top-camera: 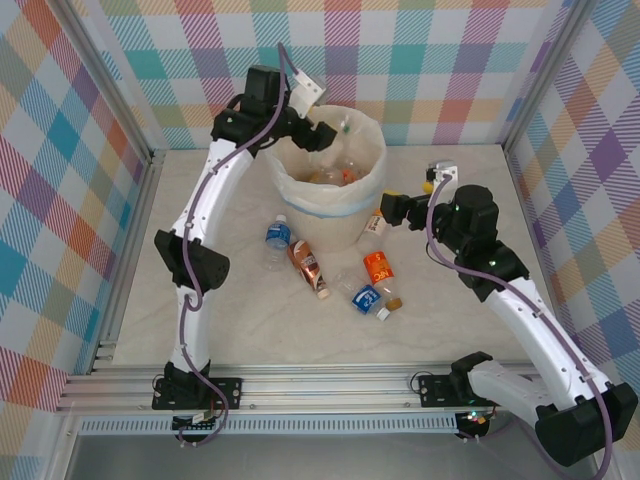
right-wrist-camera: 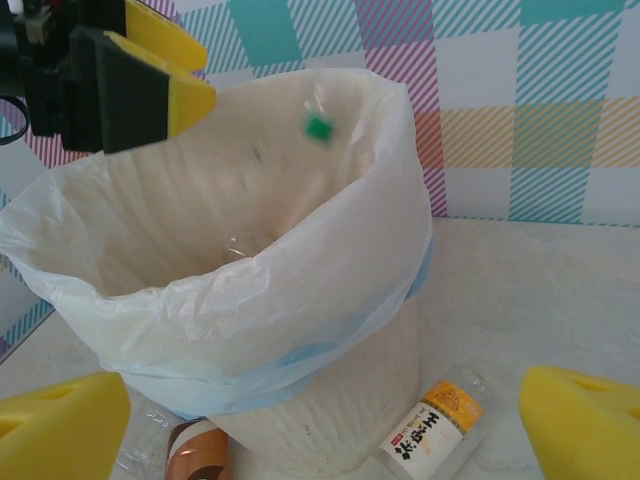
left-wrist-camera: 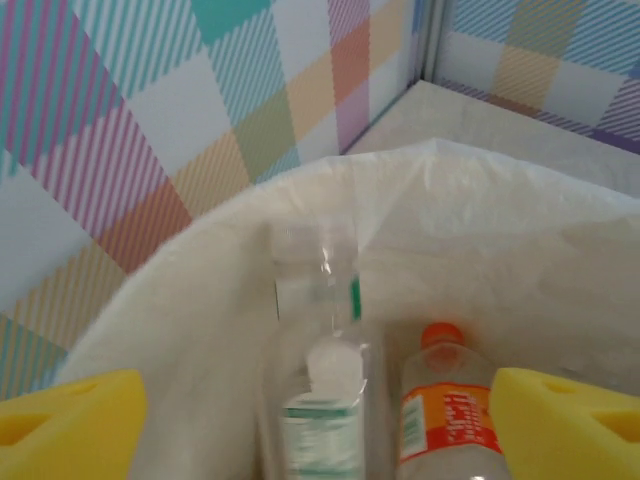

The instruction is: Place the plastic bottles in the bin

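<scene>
Left gripper (left-wrist-camera: 318, 425) hung over the mouth of the bin (top-camera: 332, 232), jaws spread wide, nothing between the pads. Right below it a blurred clear bottle with a green cap (right-wrist-camera: 318, 127) sat inside the bag opening, looked mid-fall, not resting yet. Bin already held several plastic bottles: an orange-label bottle (left-wrist-camera: 445, 410) lay at the bottom in the left wrist view.

Right gripper (right-wrist-camera: 325, 430) was also fully spread and empty, up beside the bin's right side, facing a yellow-label bottle (right-wrist-camera: 435, 425) that lay on the table (top-camera: 480, 190) against the bin's base.

Left on the table in front of the bin: a blue-label bottle (top-camera: 277, 238), a brown-label bottle (top-camera: 308, 266), an orange bottle (top-camera: 378, 266), a second blue-label one (top-camera: 365, 298).

Judgement: roughly halfway, at least five bottles to go.
</scene>
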